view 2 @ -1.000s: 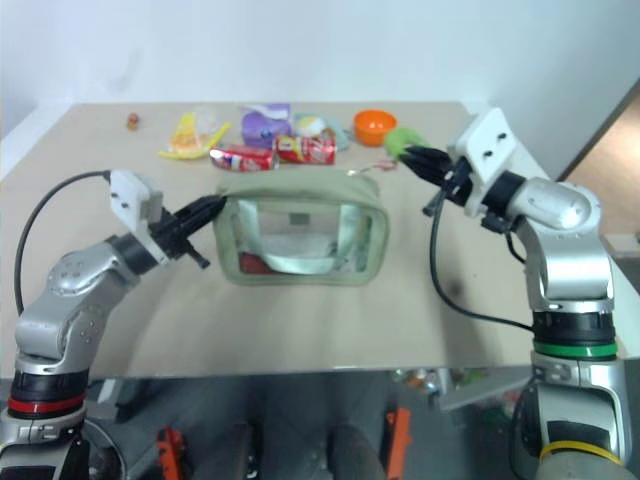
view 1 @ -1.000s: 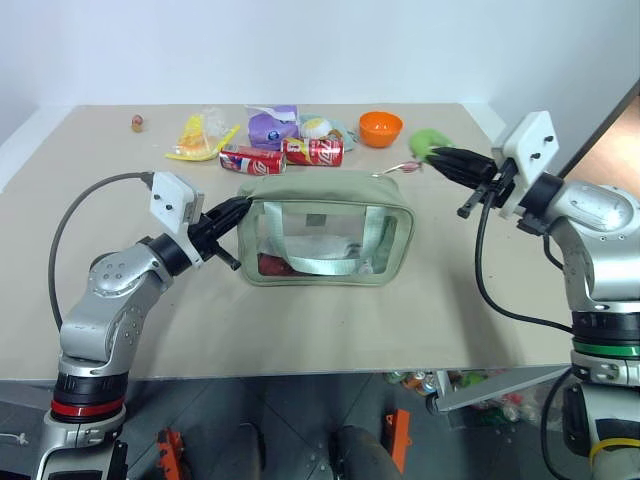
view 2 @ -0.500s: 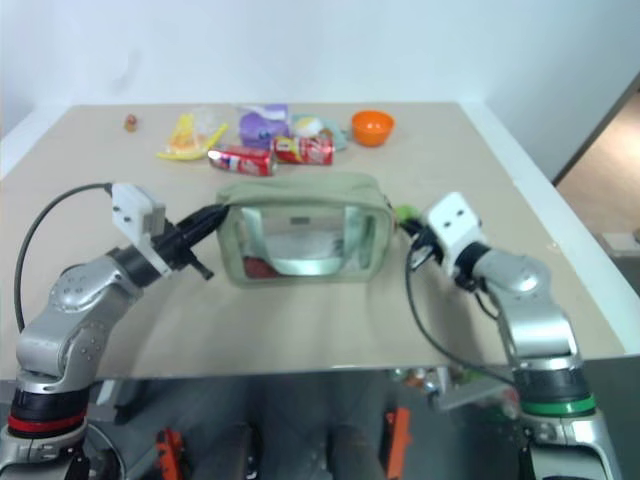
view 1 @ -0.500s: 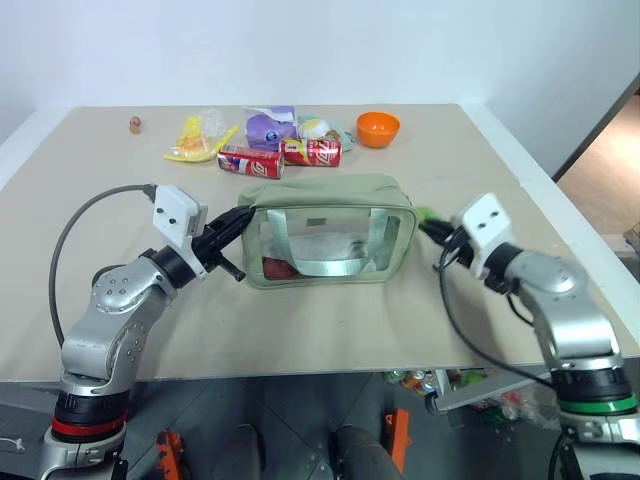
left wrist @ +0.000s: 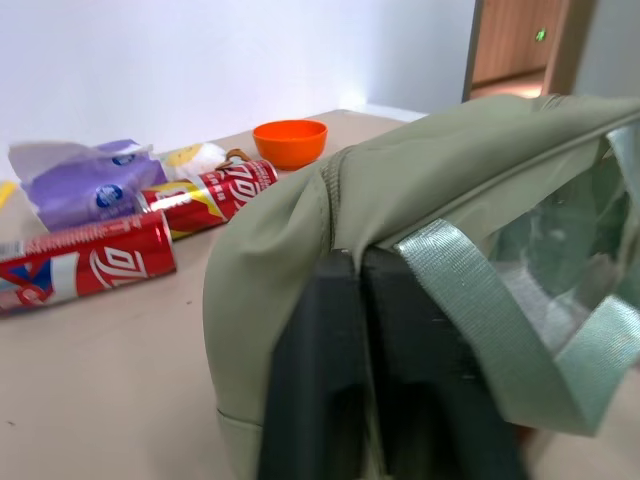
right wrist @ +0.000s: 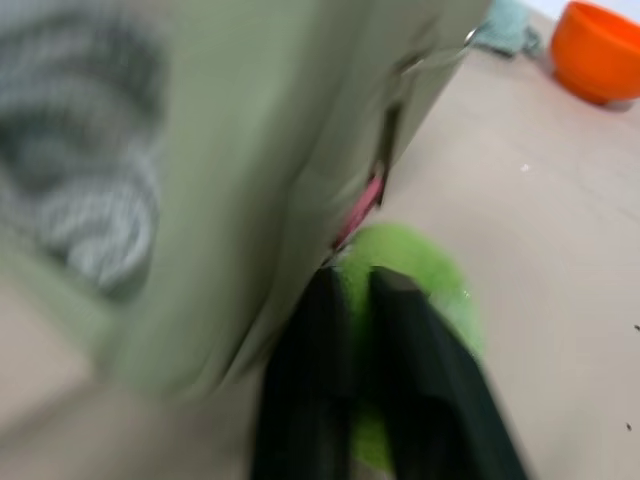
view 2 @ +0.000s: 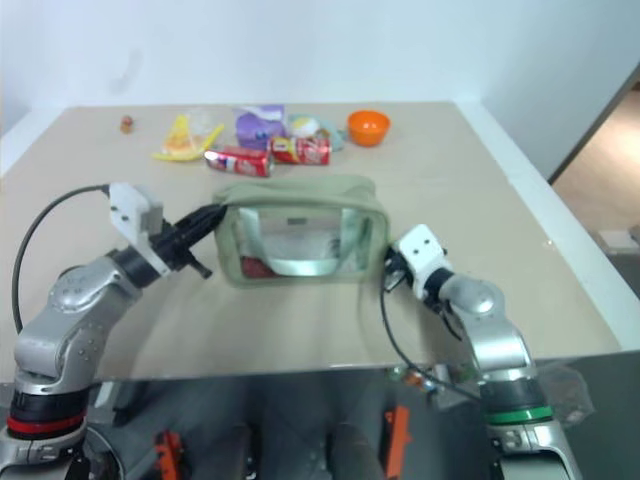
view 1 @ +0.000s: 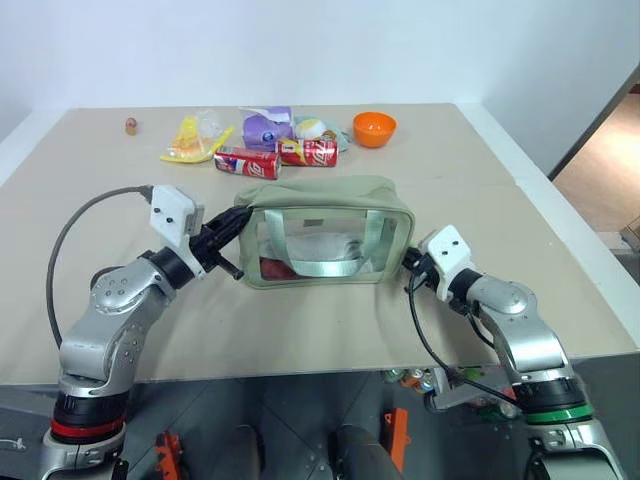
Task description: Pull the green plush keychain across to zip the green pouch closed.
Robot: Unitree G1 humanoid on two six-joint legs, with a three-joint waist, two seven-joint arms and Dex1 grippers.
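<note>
The green pouch (view 1: 325, 232) stands upright in the middle of the table, its clear window facing me, with items inside. My left gripper (view 1: 238, 216) is at its left end, and its two black fingers (left wrist: 320, 340) are pressed together on the fabric under the pouch's top edge. My right gripper (view 1: 407, 262) sits low against the pouch's right end. In the right wrist view the green plush keychain (right wrist: 440, 290) bulges around the fingers (right wrist: 400, 330), which are shut on it right beside the pouch's end wall.
Behind the pouch lie two red cans (view 1: 250, 161) (view 1: 313, 152), a purple packet (view 1: 268, 127), a yellow packet (view 1: 190, 140) and an orange bowl (view 1: 374, 128). A small brown object (view 1: 130, 125) sits at the far left. The table's right edge (view 1: 580, 270) runs near my right arm.
My right arm has come down from its raised spot at the right, carrying the plush keychain to the pouch's right end at table height. My left gripper has stayed at the left end.
</note>
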